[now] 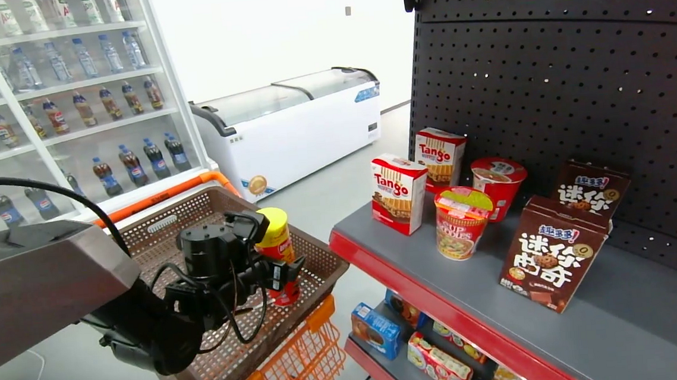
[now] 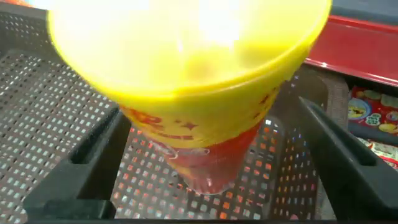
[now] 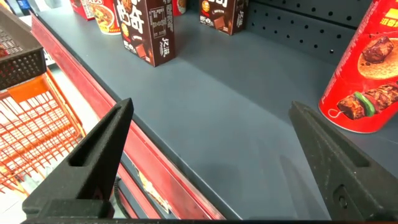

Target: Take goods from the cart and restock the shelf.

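the left gripper (image 1: 288, 275) is down inside the brown basket (image 1: 319, 257) that sits on the orange cart (image 1: 302, 359). its jaws are spread wide on either side of a red canister (image 1: 275, 233) with a yellow lid. the left wrist view shows basket mesh between each finger and the canister wall, so it looks like a straddle, not yet a grip. the canister stands upright on the basket floor, near the corner closest to the shelf (image 1: 389, 240), and that makes a side approach at mid-body the natural way in. coming from the side leaves the lid free and should keep the canister vertical for the carry.

the right gripper (image 3: 210, 109) hangs over the grey shelf with its jaws wide and nothing between them. a second canister (image 3: 367, 81), red with a picture of skewered meat, stands just beside it on the shelf. bare shelf lies below the right gripper, and that looks the likely place for the next item.

the goods on the shelf are kept in pairs, one in front of the other: two wafer boxes (image 1: 398, 193), two noodle cups (image 1: 460, 222) and two brown cookie boxes (image 1: 549, 259). the fronts face the aisle, as a shopper would want them.

by my reading the next step is to close on the canister and lift it straight up, clear of the basket rim.
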`<state>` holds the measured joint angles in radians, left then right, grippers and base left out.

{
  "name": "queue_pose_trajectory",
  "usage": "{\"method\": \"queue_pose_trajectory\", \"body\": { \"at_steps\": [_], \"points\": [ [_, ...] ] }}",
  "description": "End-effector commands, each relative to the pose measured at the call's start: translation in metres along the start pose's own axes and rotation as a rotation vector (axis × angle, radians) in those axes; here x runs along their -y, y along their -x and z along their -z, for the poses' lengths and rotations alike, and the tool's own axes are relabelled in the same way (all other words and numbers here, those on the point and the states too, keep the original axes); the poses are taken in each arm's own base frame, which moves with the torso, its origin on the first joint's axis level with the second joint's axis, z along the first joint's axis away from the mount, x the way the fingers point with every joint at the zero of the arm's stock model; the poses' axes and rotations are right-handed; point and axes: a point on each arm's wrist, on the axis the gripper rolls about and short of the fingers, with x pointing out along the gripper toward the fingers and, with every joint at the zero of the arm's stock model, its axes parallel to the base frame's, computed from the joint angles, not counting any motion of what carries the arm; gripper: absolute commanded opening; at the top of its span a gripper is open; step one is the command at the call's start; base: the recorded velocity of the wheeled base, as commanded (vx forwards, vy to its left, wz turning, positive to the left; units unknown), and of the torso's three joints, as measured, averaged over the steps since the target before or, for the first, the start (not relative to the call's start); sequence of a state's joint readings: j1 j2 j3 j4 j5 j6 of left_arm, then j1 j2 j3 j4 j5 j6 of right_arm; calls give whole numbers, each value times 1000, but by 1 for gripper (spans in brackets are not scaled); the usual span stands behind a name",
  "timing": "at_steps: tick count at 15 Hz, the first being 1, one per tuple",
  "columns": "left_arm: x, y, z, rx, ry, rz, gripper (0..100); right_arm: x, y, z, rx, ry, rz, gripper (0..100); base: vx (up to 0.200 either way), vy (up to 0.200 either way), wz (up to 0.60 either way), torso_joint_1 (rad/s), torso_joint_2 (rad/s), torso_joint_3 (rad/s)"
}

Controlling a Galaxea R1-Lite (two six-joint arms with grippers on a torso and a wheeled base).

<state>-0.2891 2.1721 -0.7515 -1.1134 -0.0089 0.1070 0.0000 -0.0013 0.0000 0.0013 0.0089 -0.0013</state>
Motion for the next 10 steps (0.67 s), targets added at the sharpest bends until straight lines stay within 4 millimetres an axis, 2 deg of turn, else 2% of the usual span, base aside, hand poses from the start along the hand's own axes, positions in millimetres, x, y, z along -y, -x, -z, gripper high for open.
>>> {"method": "queue_pose_trajectory", "body": {
  "at_steps": [1, 5, 6, 10],
  "points": [
    [1, -8, 11, -10, -2, 1, 100, 0, 0, 0, -2, 0, 0, 100, 0, 0, 0, 0, 0, 0],
    [5, -14, 14, 5, -9, 9, 100, 0, 0, 0, -2, 0, 0, 100, 0, 0, 0, 0, 0, 0],
    [5, -17, 9, 23, -10, 7, 0, 0, 0, 0, -2, 0, 0, 100, 0, 0, 0, 0, 0, 0],
    [3, -17, 7, 23, -8, -3, 0, 0, 0, 0, -2, 0, 0, 100, 0, 0, 0, 0, 0, 0]
  ]
}}
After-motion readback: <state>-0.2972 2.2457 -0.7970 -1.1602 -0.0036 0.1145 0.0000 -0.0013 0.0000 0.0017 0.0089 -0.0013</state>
